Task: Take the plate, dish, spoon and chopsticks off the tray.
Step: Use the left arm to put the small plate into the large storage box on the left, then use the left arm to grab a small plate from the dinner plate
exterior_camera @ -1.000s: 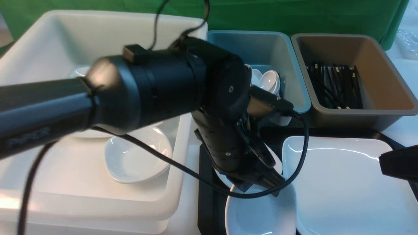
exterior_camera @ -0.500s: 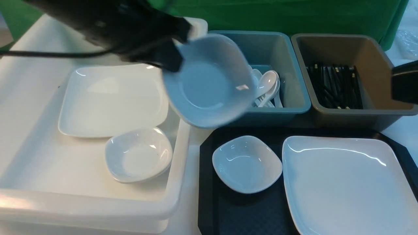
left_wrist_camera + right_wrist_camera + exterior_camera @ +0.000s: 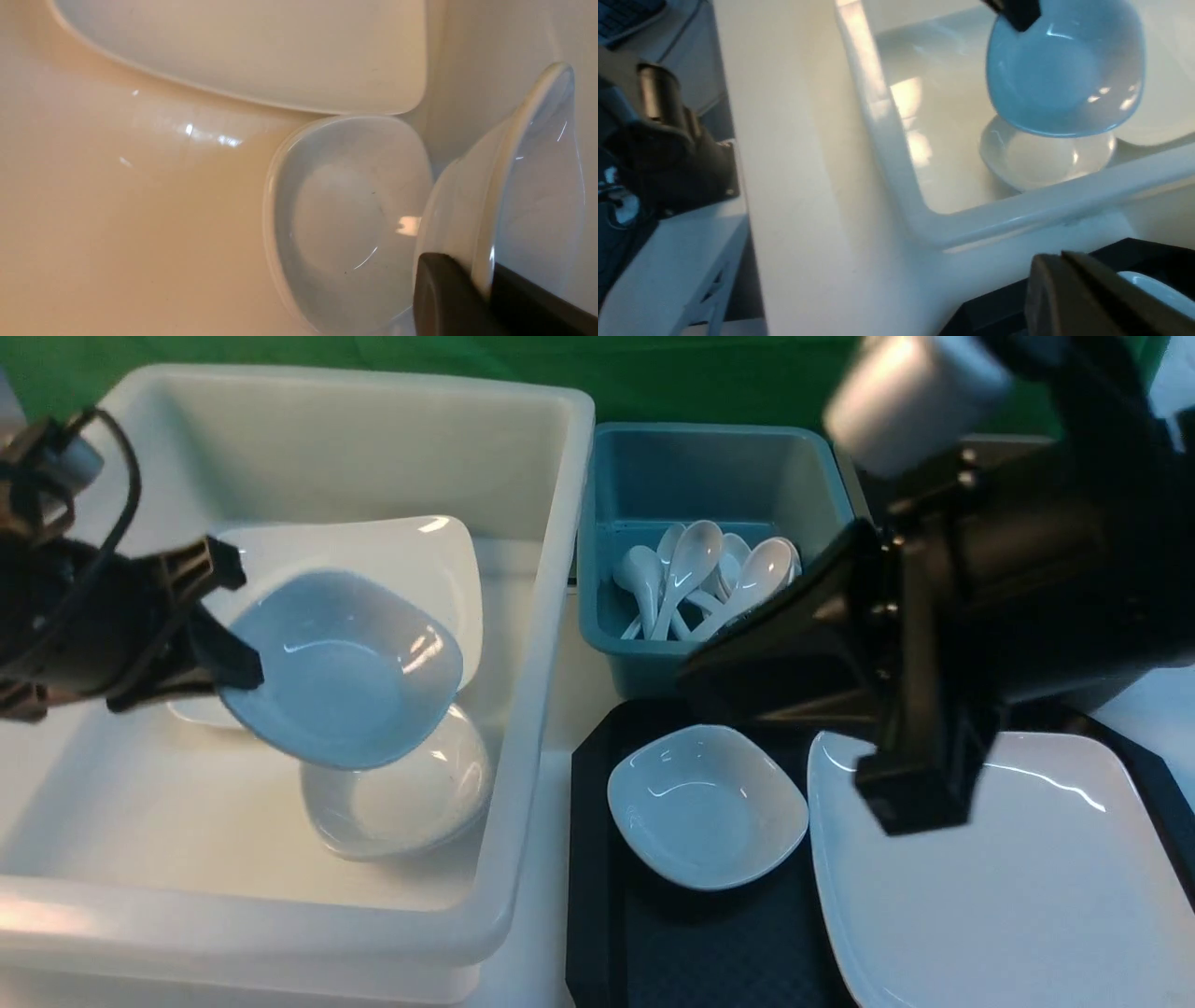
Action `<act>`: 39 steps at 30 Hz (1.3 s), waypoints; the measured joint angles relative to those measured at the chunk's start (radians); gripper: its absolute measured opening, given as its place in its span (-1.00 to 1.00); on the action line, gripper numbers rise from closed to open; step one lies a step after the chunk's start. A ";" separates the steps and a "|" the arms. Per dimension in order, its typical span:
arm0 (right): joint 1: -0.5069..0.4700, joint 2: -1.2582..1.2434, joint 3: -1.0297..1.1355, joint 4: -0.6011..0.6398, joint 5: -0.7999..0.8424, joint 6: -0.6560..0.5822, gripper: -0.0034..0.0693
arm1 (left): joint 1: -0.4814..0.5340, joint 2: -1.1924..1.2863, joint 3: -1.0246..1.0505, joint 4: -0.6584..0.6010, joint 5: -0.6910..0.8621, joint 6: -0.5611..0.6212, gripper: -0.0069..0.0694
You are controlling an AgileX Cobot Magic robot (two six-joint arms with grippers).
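Both arms have shifted in the last half second. The right arm, then only a sliver at the frame's edge, now looms over the far right of the scene. The left arm has carried its load from above the blue tub across into the white tub.

On the tray, the plate lies flat on the right side and is not yet touched. The left gripper is clamped on the rim of the dish, which hangs tilted just above a small bowl already resting in the white tub, beside a large plate there. So one dish is nearly delivered and seems ready to be let go. A second small bowl sits on the tray's left part, so more clearing remains. The right gripper has its fingers pressed together and holds nothing that shows.

The right arm blocks the brown tub and the black chopsticks that showed there a moment ago. It also covers the plate's far edge. The tray's near and right edges are cut off, so whether a spoon or chopsticks lie there cannot be told. The only spoons in sight are heaped in the blue tub.
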 joint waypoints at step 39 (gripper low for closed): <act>0.033 0.252 -0.327 -0.556 0.258 0.379 -0.83 | -0.222 -0.086 -0.124 0.118 0.059 0.025 -0.58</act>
